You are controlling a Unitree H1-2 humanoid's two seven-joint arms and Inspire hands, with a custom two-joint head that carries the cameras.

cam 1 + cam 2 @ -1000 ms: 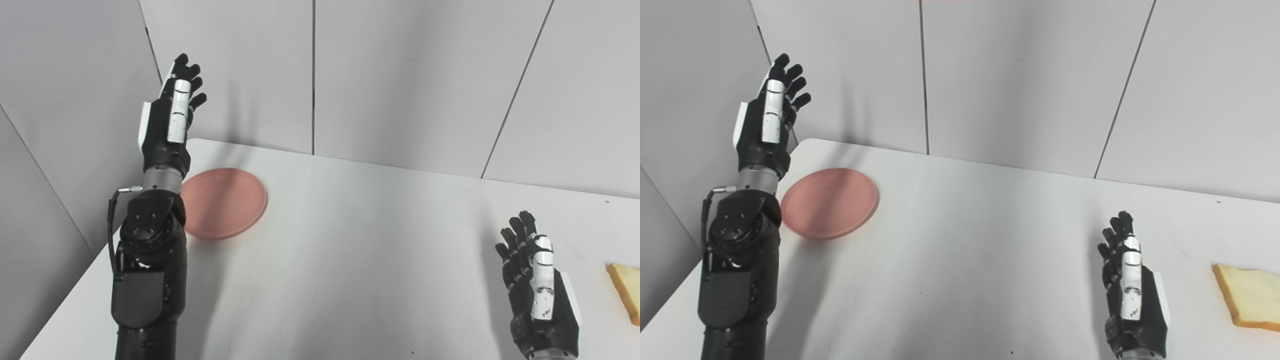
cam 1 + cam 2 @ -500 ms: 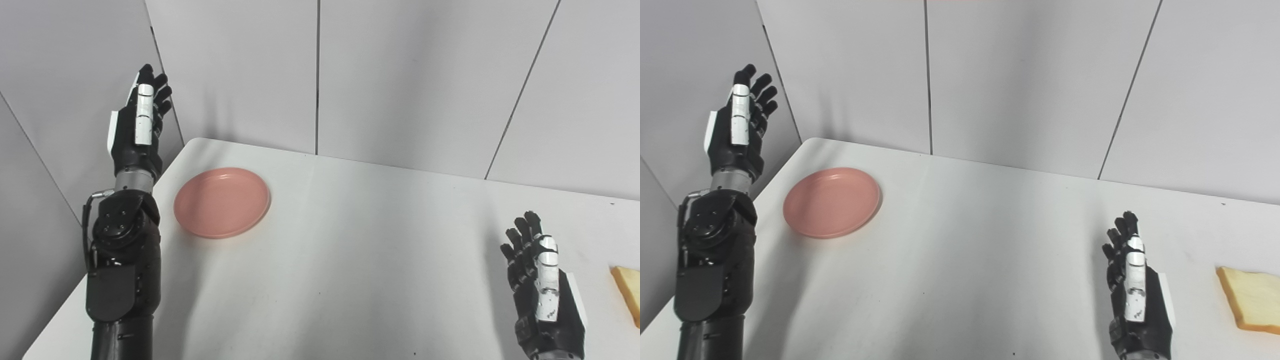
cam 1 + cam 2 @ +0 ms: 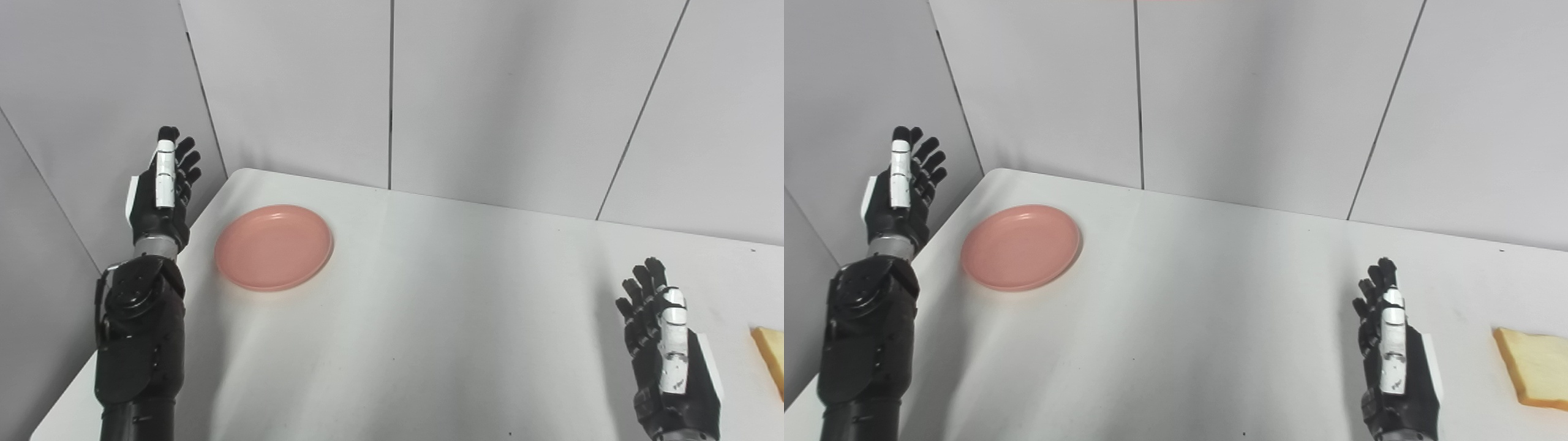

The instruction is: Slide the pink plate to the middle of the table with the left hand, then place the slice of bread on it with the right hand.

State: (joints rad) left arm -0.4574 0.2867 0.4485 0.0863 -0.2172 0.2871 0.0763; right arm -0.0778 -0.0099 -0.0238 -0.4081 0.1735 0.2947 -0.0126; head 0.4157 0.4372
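Left hand (image 3: 898,193): we see it raised off the far-left edge of the tabletop (image 3: 1200,318), palm turned toward the plate, its fingers (image 3: 926,160) straight and fanned apart, holding nothing; it stands near the plate's left rim without touching it.

Left forearm (image 3: 863,334): we see the black arm rise from the bottom-left corner, over the tabletop's left edge.

Pink plate (image 3: 1021,247): we find it lying flat near the far-left corner of the tabletop, well apart from the middle, with nothing on it.

Tabletop: we see a white surface with a rounded far-left corner, backed by grey wall panels (image 3: 502,98).

Right hand (image 3: 1395,361): we see it upright low on the right side, thumb side toward us and palm facing left, its fingers (image 3: 1375,291) extended and slightly parted, gripping nothing; whether its heel rests on the tabletop we cannot tell, since the wrist is cut off by the bottom edge.

Slice of bread (image 3: 1532,375): we find it lying flat near the right edge of the tabletop, to the right of the right hand and apart from it; in the left eye view only a sliver of its crust shows at the frame's edge.
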